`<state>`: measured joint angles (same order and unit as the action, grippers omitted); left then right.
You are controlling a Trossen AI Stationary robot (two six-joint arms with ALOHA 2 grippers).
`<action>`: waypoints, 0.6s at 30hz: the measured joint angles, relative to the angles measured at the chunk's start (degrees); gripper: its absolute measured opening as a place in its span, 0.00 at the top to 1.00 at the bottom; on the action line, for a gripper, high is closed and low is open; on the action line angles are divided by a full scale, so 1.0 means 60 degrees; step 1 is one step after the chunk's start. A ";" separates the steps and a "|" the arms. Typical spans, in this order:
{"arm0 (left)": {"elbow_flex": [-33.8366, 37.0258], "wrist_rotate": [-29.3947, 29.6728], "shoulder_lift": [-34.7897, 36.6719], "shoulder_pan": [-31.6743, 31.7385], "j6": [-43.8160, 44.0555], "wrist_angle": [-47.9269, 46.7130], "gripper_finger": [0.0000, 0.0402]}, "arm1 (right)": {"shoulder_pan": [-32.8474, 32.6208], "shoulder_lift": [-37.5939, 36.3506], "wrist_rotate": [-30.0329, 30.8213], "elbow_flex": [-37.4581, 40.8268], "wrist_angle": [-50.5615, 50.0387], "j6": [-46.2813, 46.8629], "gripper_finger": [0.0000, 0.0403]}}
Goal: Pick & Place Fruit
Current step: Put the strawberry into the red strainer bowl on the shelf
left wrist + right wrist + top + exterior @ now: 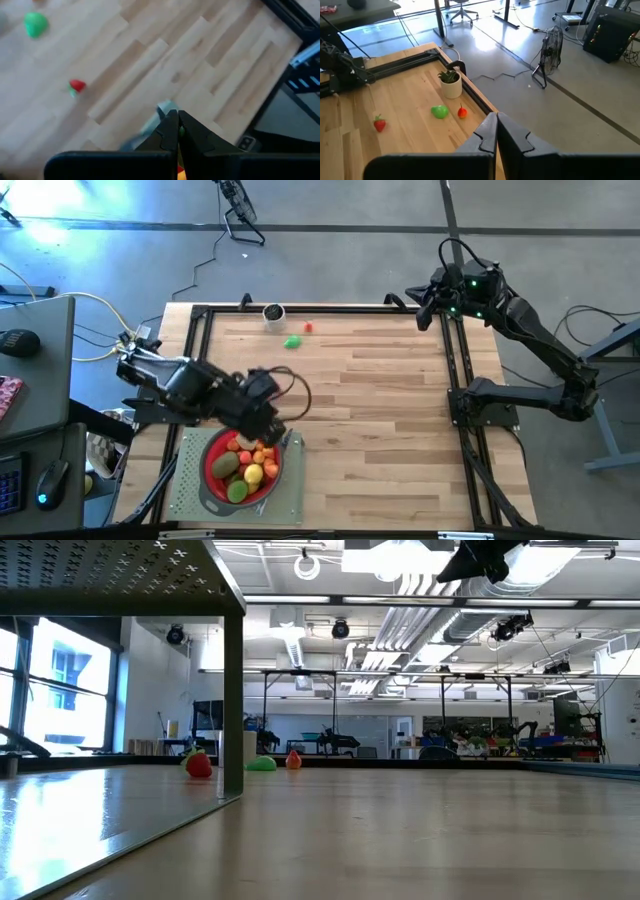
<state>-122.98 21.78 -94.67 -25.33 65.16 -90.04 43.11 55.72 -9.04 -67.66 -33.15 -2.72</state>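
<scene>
The left gripper (272,430) is positioned over the far rim of the red strainer (213,476), fingers (169,131) pressed together with nothing between them. The strainer sits on a raised grey metal stand at the near left edge of the table (380,410) and holds a pile of fruit (245,465) in orange, yellow, green and brown. Three pieces are out on the table near the far edge: a green fruit (292,341), a small orange-red fruit (307,328) just beside it, and a strawberry (379,123) further along the boards, apart from the pair. A small potted plant (272,313) stands at the far frame rail. The right gripper (424,310) is parked above the far right corner, fingers (490,131) closed and empty. The central and right portions of the tabletop are unobstructed wood, bounded by black rails (455,360).
</scene>
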 joint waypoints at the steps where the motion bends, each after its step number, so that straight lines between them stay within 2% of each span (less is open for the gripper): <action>1: 0.0003 -0.0005 -0.0013 -0.0205 0.0240 0.0004 1.00 | 0.0002 0.0000 -0.0001 0.0000 0.0000 0.0000 0.99; 13: 0.0007 -0.0204 -0.0302 -0.2037 0.3592 0.0004 1.00 | 0.0002 0.0000 -0.0011 0.0000 0.0000 -0.0018 0.99; 18: 0.0005 -0.0276 -0.0382 -0.2194 0.3977 0.0011 0.99 | 0.0000 0.0000 0.0000 0.0000 0.0000 -0.0136 0.99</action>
<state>-122.95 20.12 -96.96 -38.50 89.02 -89.97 43.11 55.72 -9.04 -67.66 -33.15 -3.54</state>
